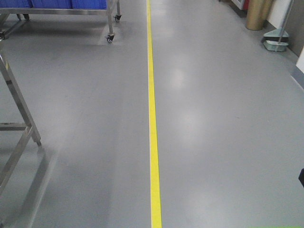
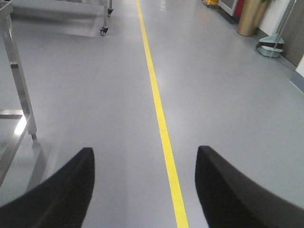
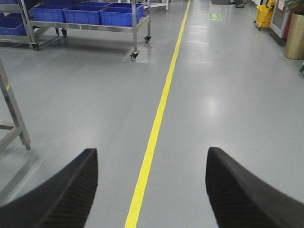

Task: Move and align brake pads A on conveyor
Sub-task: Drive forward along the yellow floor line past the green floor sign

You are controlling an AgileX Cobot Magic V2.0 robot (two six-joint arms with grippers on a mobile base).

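Floor (image 1: 213, 142): grey, smooth, glossy w/ soft glare patches; fills all 3 views.
Yellow line (image 1: 153, 118): painted stripe, runs straight away from rig down mid of front view; crisp edges; in both wrist views it passes between the two fingers.
L edge: steel frame (image 1: 19, 118), slanted legs + low crossbars, feet on floor, well apart from yellow line.
Far L: wheeled steel cart (image 3: 90, 24) w/ blue bins (image 3: 85, 13) on its shelf; nearest caster (image 1: 110, 39) sits L of line, not touching it.
R edge: gold round bin (image 1: 259, 14) and dustpan (image 1: 277, 43) by the wall, well apart from line; yellow mop bucket (image 3: 264, 14) farther back.
Far end: green floor mark (image 3: 214, 17) just R of line.
Open room: broad floor strip each side of line, running from frame and cart at L to wall items at R.
Left gripper (image 2: 146, 150): jaws spread wide, black textured fingers (image 2: 61, 194) at frame bottom, only floor + line in the gap; holds nothing.
Right gripper (image 3: 152, 151): same, jaws wide apart, ribbed fingers (image 3: 237, 194), gap shows floor + line; holds nothing.
Brake pads A: not seen in any view; place can't be told.
Conveyor: not seen in any view.
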